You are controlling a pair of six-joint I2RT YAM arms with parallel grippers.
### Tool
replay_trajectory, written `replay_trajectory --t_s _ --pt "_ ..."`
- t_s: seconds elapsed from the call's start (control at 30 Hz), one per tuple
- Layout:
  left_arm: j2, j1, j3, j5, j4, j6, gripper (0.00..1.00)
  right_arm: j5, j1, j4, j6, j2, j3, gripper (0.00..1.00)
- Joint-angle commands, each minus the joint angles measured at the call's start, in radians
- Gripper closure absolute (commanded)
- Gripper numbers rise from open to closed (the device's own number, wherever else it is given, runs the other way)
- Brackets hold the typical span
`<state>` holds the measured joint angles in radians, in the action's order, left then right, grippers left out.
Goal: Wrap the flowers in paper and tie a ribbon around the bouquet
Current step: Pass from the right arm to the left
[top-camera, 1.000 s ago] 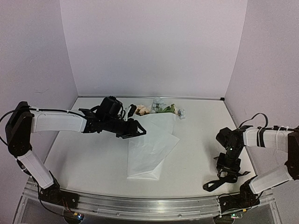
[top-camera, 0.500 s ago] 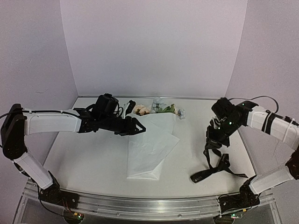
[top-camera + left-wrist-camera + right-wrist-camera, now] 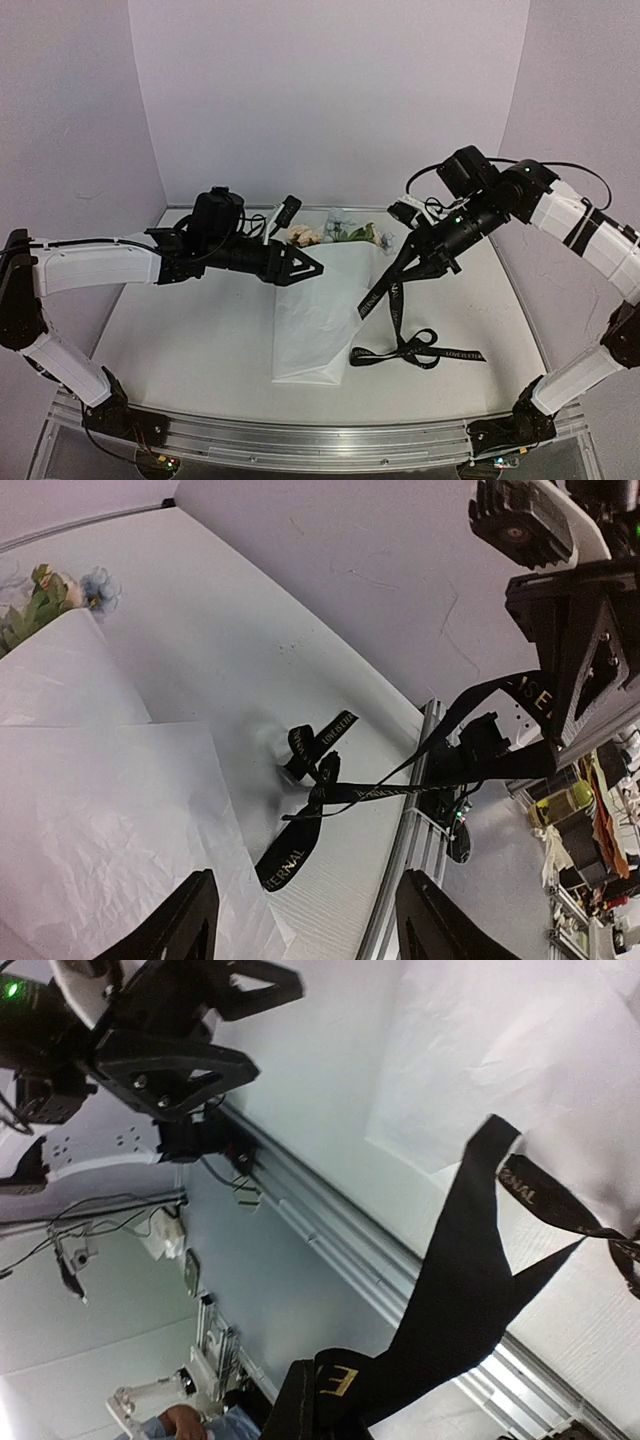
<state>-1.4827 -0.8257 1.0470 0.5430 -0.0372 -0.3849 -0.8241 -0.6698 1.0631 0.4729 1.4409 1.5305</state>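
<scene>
Black ribbon (image 3: pixel 397 300) has been lifted from the lower right and now hangs centre-right from the right gripper (image 3: pixel 430 262), pinched shut on it, tail trailing beside the paper (image 3: pixel 315 320). Left gripper (image 3: pixel 308 268), widened and empty, hovers above the paper near the flowers (image 3: pixel 340 232). Tying looks next.

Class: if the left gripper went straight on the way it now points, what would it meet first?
Most likely the ribbon hanging from the right gripper. The left gripper points rightward above the paper toward it, though depth is unclear.
</scene>
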Motion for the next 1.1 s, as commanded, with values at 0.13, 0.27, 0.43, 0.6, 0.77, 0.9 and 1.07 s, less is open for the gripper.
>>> replay_trajectory --t_s 0.13,0.27,0.43,0.6,0.77,0.9,1.07 --pt "0.054 -0.099 0.050 0.070 -0.099 0.249 0.31 -0.253 -0.060 0.016 -0.034 0.080 0.161 1.00" --pt "0.041 -0.144 0.034 0.061 -0.159 0.328 0.31 -0.289 -0.071 0.016 -0.027 0.096 0.186 1.00" --pt "0.007 -0.158 0.019 0.056 -0.272 0.362 0.32 -0.315 -0.079 0.016 -0.017 0.098 0.196 1.00" --pt "-0.068 -0.182 0.069 0.073 -0.286 0.400 0.32 -0.318 -0.086 0.017 -0.015 0.102 0.201 1.00" --pt "-0.126 -0.198 0.103 0.091 -0.306 0.412 0.32 -0.318 -0.091 0.017 -0.012 0.107 0.205 1.00" --pt "-0.154 -0.205 0.121 0.106 -0.329 0.391 0.34 -0.307 -0.093 0.017 -0.011 0.114 0.203 1.00" --pt "-0.177 -0.206 0.126 0.088 -0.377 0.300 0.47 -0.283 -0.093 0.017 -0.020 0.114 0.182 1.00"
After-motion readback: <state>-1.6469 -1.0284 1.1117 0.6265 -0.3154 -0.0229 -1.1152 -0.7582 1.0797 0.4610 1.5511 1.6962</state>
